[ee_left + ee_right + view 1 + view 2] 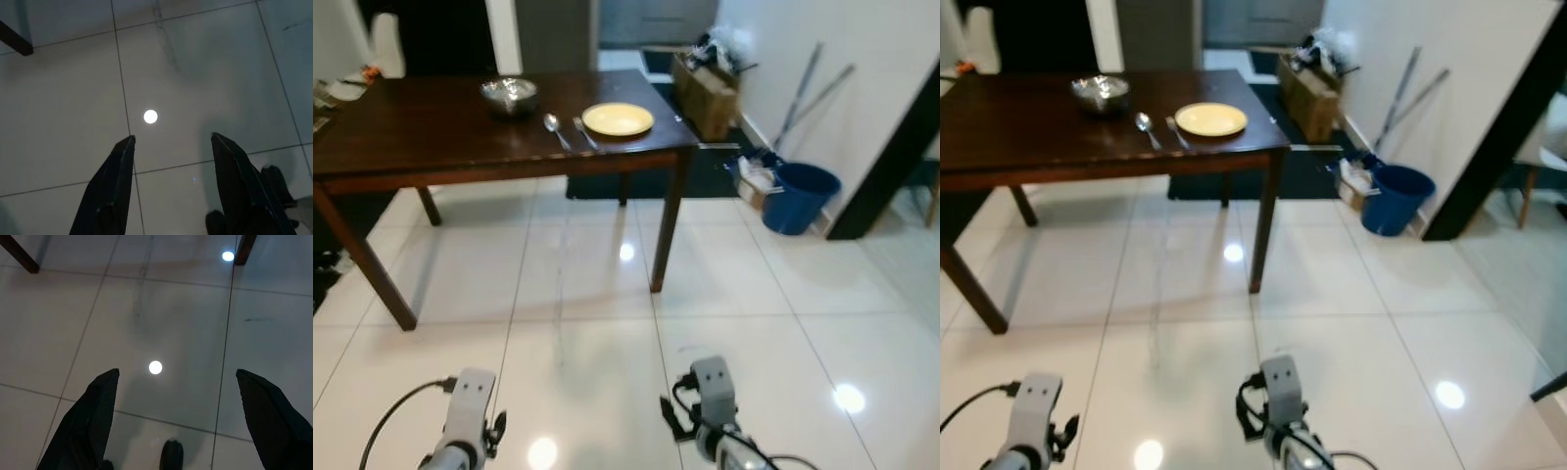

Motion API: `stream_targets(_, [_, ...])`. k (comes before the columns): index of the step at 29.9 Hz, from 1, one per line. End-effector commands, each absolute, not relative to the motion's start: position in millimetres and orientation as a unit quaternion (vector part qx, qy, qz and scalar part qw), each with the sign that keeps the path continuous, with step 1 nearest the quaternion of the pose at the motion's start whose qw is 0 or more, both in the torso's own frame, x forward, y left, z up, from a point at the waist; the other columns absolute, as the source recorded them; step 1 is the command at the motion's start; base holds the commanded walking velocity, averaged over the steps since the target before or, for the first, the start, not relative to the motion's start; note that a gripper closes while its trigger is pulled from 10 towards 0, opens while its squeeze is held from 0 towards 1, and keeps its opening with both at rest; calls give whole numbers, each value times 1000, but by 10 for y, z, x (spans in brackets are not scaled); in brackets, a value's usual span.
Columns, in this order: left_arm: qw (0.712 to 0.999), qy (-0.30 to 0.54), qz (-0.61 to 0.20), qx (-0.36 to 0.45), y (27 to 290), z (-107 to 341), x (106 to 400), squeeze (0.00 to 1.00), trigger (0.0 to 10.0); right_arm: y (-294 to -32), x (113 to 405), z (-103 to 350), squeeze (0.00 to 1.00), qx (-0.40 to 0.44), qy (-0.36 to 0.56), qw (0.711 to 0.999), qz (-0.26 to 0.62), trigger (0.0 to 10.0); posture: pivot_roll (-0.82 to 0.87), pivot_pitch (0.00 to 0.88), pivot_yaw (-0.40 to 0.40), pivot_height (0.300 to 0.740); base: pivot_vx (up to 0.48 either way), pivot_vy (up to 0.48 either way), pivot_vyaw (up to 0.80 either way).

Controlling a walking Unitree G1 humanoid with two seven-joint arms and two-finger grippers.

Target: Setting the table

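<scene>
Two silver arms hang low at the bottom edge of the head views, over glossy white floor tiles (587, 294); the left gripper (171, 142) has its black fingers moderately apart with nothing between them, and the right gripper (178, 374) has its fingers spread wide, also empty, both pointing down at bare tile with round light reflections. Going left to right across the upper part of the frame, a dark wooden table (421, 132) runs from the left edge to about the middle. At its far left corner lies some small clutter, too blurred to make out. Farther right, near the table's back edge, stands a shiny metal bowl (510, 94); whether anything lies in it cannot be told. Just right of it and nearer the front edge lie a spoon (553, 126) and a fork (582, 128), side by side, with a pale yellow plate (618, 118) just beside the fork, near the table's right end; the plate looks bare. Beyond the table's right corner, at the upper middle, an open brown cardboard box (705, 98) holds a heap of mixed items, indistinct. Right of it, against the white wall, lean two long grey handles (813, 93). Below them, a blue bucket (800, 198) stands on the floor, with a small box of papers (756, 179) touching its left side. No writing or label can be read anywhere.
</scene>
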State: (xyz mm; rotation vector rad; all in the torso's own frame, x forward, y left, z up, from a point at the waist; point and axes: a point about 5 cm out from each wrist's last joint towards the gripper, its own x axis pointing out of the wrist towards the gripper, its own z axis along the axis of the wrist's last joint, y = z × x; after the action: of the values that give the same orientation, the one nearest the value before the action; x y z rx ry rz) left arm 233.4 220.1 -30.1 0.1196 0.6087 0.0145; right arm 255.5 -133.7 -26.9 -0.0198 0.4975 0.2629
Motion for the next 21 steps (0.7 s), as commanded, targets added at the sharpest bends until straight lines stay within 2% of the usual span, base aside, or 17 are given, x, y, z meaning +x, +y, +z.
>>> stream_targets(1, [947, 314, 9, 61, 2223, -354, 2268, 0, 10000, -1342, 2554, -273, 0, -12, 246, 961, 128, 10000, 22, 0, 88, 740, 0, 0, 0])
stream_targets(21, [949, 309, 11, 64, 2223, -342, 2277, 0, 10000, -1321, 2552, -267, 0, -10, 241, 962, 131, 10000, 21, 0, 92, 740, 0, 0, 0])
